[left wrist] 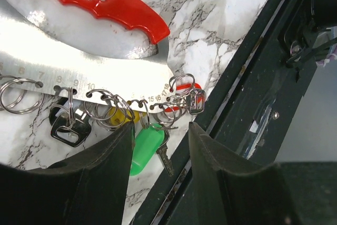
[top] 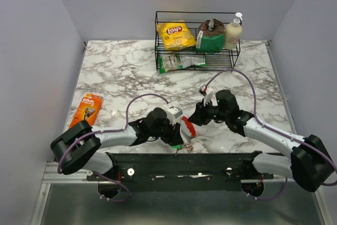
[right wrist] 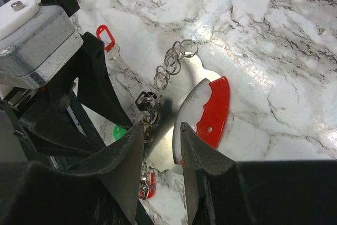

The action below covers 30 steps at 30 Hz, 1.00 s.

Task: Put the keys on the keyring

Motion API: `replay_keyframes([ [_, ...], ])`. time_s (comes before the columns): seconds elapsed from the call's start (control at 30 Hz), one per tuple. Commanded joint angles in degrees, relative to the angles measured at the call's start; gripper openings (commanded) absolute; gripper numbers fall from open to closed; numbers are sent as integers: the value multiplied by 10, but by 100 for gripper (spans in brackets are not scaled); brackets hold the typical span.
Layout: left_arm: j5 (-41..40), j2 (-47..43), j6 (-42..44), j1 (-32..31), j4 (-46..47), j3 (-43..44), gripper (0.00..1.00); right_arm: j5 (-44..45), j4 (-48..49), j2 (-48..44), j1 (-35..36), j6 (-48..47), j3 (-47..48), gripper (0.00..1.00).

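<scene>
Closest in, the left end effector (left wrist: 160, 127) has its fingers apart, framing the green-tagged key (left wrist: 146, 143). That key dangles low centre in the left wrist view, under the edge of the silvery flat piece (left wrist: 105, 72). Looks lined up that way to pinch the tag and steer the key. The keyring (left wrist: 102, 111) hangs in the same row of rings, just left of the green tag.

A bit further out, the right end effector (right wrist: 158, 128) is apart too, hovering clear of the flat piece near its red grip (right wrist: 213, 109), probably ready to stop the bunch sliding.

A red-tagged key (right wrist: 106, 38) lies loose on the tabletop (top: 121, 72), upper left of the right wrist view, so not done imo. Wire rack (top: 197, 40) sits way back.
</scene>
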Motion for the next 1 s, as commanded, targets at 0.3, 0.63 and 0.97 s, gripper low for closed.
replay_keyframes([
  [0.3,-68,-92,21,-9,-55,7,53,-25,7,2,-5,4,-7,43],
  [0.63,-51,-67,39,-21,-71,38,52,-13,12,5,-7,17,-13,43],
  [0.97,-65,-1,60,-32,-100,81,52,-5,11,7,-25,30,-20,43],
])
